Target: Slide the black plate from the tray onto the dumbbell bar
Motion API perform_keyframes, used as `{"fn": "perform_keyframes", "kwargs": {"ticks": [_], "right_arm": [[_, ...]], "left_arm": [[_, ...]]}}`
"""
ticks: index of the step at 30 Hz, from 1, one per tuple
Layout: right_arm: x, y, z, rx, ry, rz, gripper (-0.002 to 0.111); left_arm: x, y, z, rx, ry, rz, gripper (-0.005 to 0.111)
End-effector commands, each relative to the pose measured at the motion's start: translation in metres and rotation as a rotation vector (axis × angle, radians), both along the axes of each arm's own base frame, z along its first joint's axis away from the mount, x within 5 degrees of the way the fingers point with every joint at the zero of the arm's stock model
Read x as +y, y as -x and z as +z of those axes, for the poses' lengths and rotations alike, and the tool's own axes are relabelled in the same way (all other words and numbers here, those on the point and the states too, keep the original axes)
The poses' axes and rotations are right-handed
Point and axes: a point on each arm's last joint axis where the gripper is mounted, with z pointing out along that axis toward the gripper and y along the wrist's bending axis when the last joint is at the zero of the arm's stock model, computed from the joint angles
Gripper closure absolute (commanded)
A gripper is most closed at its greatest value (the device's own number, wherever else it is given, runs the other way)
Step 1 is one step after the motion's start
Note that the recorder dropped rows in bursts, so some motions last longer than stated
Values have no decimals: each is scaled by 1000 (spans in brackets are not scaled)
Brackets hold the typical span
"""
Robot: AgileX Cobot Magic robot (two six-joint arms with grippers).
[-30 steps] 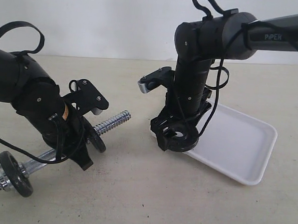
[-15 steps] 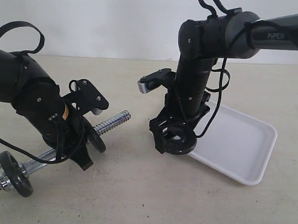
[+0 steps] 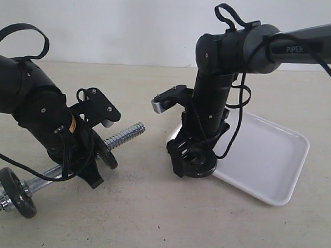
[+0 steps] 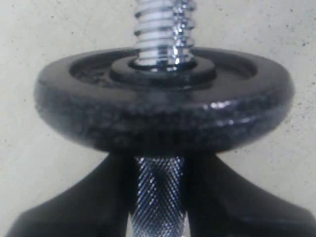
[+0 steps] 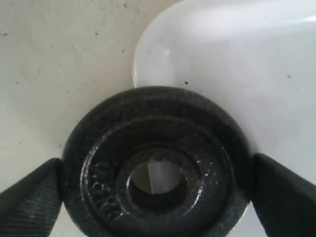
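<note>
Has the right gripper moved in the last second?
Yes: the right gripper, holding the black plate, has sunk a little in the exterior view, against the tray corner beside it.

Soft, even light fills the scene, leaving only faint, diffuse shadows on the beige table [image 3: 149, 223], while the white tray [image 5: 247, 54] is nearly washed out. Small glints sit on the threaded bar [image 4: 160, 24] and on the rim of its disc [image 4: 163, 118]. The 2 wrist views are soft, and the black plate [image 5: 163, 111] blurs toward the frame's edge.
</note>
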Motion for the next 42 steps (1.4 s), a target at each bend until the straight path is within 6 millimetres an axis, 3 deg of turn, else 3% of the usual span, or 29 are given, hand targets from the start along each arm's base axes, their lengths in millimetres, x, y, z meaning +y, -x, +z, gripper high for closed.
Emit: {"fn": "perform_keyframes", "kwargs": {"ticks": [1,13,25,32,42], "right_arm": [[1,-1,2,-3,-22,20,108],[0,-3,15,-56,-38,45,108],[-30,-16,16,-7,-75,-60,108],[-20,-11,19,62,-195,-67,108],[-22,-11,18,57,-169,-50,108]], "left_arm": [[-2,1,7,-18,16,4,102],[-2,1,7,-18,16,4,102],[-1,1,7,-15,13,5,102],[-2,1,8,-21,19,3,102],[-2,1,8,-20,17,4,102]]}}
